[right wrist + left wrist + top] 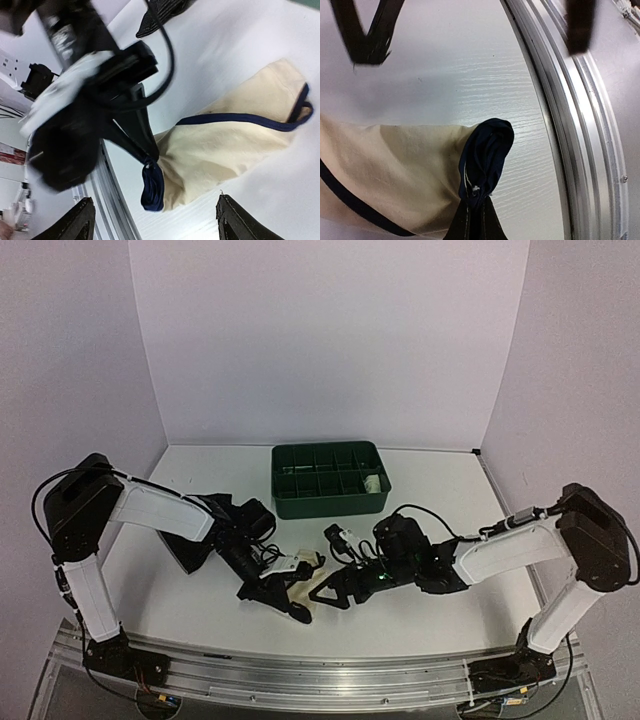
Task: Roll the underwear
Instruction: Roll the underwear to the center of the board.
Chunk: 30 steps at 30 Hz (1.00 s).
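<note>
The cream underwear (pixel 235 145) with dark edging lies flat near the table's front edge, small in the top view (pixel 300 583). My left gripper (pixel 475 212) is shut on the bunched navy edge (pixel 487 150) at the garment's near end; the right wrist view shows the same pinch (pixel 152 159). My right gripper (pixel 155 220) stands open just off that end, its fingertips (pixel 80 222) wide apart and touching no cloth. In the top view the left gripper (pixel 298 608) and right gripper (pixel 330 592) almost meet. The black underwear (pixel 192 545) lies under the left arm. A pale piece (pixel 372 483) sits in the tray.
The dark green compartmented tray (pixel 330 502) stands behind the grippers at mid table. The aluminium rail (pixel 580 125) along the table's front edge runs close beside the held cloth. Both arms reach inward from the table's sides.
</note>
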### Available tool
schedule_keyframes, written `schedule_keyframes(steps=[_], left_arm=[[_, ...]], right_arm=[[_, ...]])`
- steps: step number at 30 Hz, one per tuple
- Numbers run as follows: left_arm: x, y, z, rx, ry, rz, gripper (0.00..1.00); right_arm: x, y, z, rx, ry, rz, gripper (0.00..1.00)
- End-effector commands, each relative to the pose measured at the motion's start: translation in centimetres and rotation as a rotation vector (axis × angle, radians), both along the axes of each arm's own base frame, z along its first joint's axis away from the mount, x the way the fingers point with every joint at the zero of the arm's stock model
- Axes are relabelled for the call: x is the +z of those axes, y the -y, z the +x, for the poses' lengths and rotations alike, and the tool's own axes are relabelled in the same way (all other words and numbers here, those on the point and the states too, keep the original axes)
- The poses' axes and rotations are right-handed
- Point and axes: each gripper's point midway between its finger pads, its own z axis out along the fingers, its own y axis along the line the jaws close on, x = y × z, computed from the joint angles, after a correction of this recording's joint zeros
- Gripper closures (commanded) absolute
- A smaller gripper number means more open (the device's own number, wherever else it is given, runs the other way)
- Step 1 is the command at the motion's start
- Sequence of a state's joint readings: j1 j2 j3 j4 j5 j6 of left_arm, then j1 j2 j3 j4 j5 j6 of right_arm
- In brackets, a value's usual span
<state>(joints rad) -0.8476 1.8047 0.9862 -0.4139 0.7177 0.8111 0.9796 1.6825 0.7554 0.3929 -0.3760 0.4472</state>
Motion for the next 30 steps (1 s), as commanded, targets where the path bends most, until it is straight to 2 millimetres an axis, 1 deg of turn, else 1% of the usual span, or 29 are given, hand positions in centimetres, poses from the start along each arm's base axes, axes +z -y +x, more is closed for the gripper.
schedule_keyframes(steps=[1,4,8,10,14,16,18,20,25,30], left_arm=[[0.8,-0.1,-0.8,0.09,-0.26,0.059,1.0],[0.4,0.0,0.2,0.157,-0.383,0.09,1.0],[0.2,-0.5,1.8,0.247,-0.488,0.093,1.0],[-0.1,-0.7,2.1,0.263,-0.5,0.096,1.0],[-0.7,-0.7,2.6,0.281,-0.518,0.109,1.0],[-1.0,-0.7,2.7,0.285,-0.52,0.116,1.0],[-1.3,-0.8,2.7,0.287,-0.517,0.121,1.0],[-1.5,-0.8,2.8,0.29,-0.517,0.126,1.0],[-1.8,-0.9,2.9,0.295,-0.515,0.136,1.0],[-2.0,-0.9,2.9,0.3,-0.517,0.14,1.0]], right_arm=[[-0.9,0.9,-1.4,0.031,0.29,-0.136,0.2],[-1.2,0.1,-2.2,0.083,0.48,-0.203,0.22],[-1.8,-1.9,-2.8,0.161,0.649,-0.263,0.23],[-1.8,-2.6,-2.0,0.17,0.744,-0.303,0.23],[-2.7,-3.4,-0.7,0.182,0.832,-0.367,0.21],[-3.4,-3.8,-0.2,0.183,0.844,-0.391,0.2],[-3.9,-4.5,-0.2,0.191,0.835,-0.39,0.21],[-4.8,-5.0,-0.1,0.19,0.807,-0.392,0.27],[-6.5,-5.3,0.5,0.166,0.733,-0.392,0.54],[-7.4,-6.0,0.2,0.202,0.678,-0.361,0.8]])
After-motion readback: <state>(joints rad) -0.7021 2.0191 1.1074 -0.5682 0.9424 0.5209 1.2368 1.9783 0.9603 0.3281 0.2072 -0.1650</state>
